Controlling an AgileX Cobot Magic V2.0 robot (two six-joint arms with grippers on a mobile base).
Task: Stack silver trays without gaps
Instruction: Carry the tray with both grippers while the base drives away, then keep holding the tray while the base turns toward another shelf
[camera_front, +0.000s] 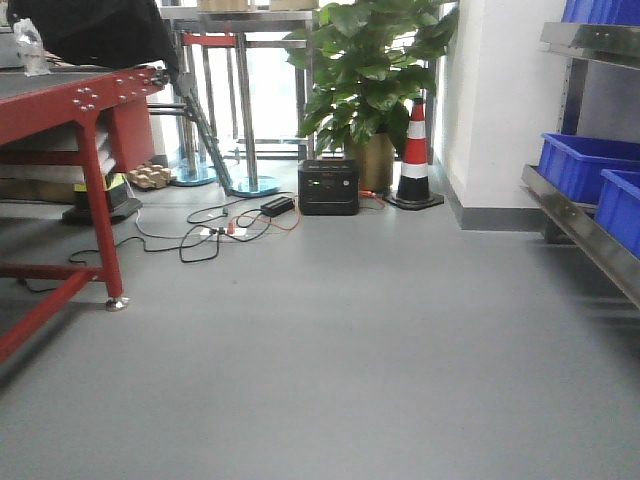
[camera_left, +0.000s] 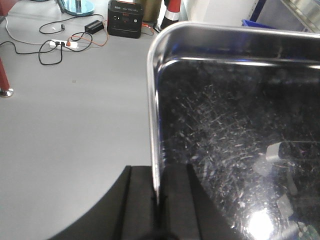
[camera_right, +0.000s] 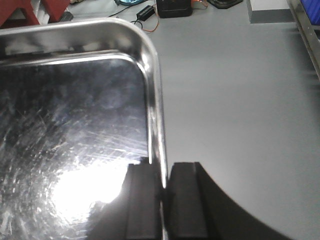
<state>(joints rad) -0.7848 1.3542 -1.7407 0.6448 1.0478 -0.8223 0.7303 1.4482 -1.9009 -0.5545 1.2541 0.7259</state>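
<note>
One silver tray (camera_left: 235, 125) fills the left wrist view, held above the grey floor. My left gripper (camera_left: 157, 192) is shut on its left rim, one black finger inside the tray and one outside. The right wrist view shows the same tray (camera_right: 70, 125) from the other side, its scratched bottom glaring with reflected light. There my right gripper (camera_right: 164, 187) is shut on the right rim, again with a finger on each side. Neither the tray nor the grippers show in the front view.
A red table (camera_front: 85, 105) stands at the left, with cables (camera_front: 215, 232) and a black power box (camera_front: 328, 188) on the floor ahead. A plant (camera_front: 372, 70) and a striped cone (camera_front: 414, 160) sit by the wall. Blue bins (camera_front: 585, 165) rest on a steel shelf rail (camera_front: 580, 225) at the right.
</note>
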